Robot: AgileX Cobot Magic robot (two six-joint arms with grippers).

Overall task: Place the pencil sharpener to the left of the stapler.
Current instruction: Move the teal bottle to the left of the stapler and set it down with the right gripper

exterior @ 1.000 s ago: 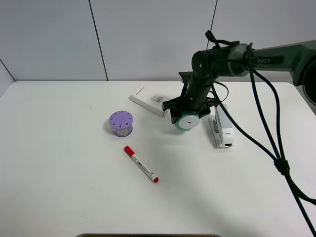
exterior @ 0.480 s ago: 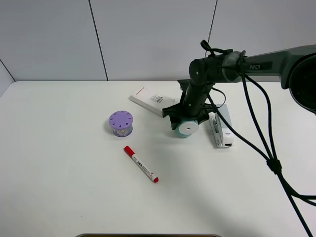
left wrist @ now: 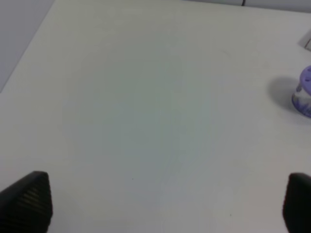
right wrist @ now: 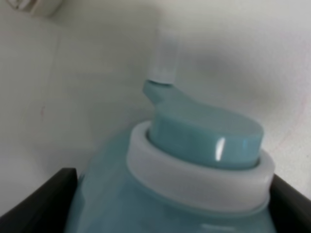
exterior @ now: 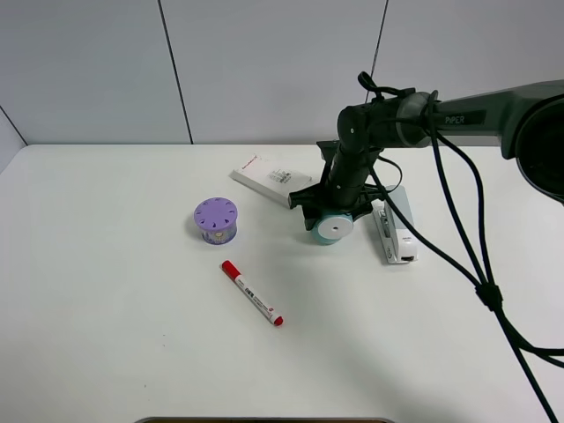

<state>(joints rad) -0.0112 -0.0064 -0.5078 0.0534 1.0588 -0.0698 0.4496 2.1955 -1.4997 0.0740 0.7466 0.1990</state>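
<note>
The teal pencil sharpener [exterior: 334,228] shows its white round face beside the left side of the grey-and-white stapler [exterior: 395,231], a small gap apart. My right gripper [exterior: 332,215] reaches down over it and is shut on its body. The right wrist view is filled by the sharpener [right wrist: 194,145], with the black fingers [right wrist: 46,201] pressed against both of its sides. I cannot tell whether it rests on the table. In the left wrist view, my left gripper [left wrist: 163,201] hangs open and holds nothing above bare white table.
A flat white box [exterior: 269,178] lies just behind the sharpener. The purple holed cylinder [exterior: 216,219] stands left of centre, and its edge shows as a purple cylinder [left wrist: 303,92] in the left wrist view. A red-capped marker [exterior: 252,293] lies in front. Black cables [exterior: 480,229] hang at the right.
The right arm came down with the sharpener, bringing it lower and a little forward beside the stapler. Over the last half second it has hardly moved.
</note>
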